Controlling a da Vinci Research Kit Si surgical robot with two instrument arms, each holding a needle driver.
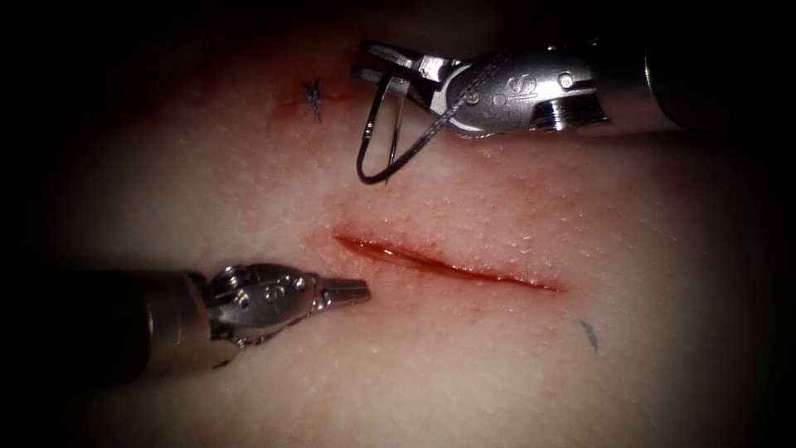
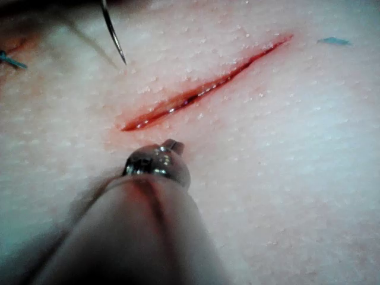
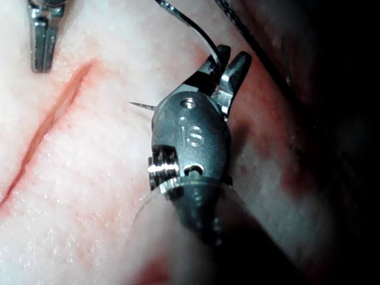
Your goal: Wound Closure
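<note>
Near the top of the endoscope frame, right of centre, the right tool point(image 1: 377, 62) pinches the needle point(image 1: 373, 141) near its thread end, the curve hanging free above the tissue point(image 1: 497, 373), not in it. Thread point(image 1: 439, 124) drapes over the tool's wrist. At lower left the left tool point(image 1: 348, 291) holds nothing, jaws pressed together, just left of the cut point(image 1: 448, 265). A knotted stitch point(image 1: 313, 99) sits at upper left.
</note>
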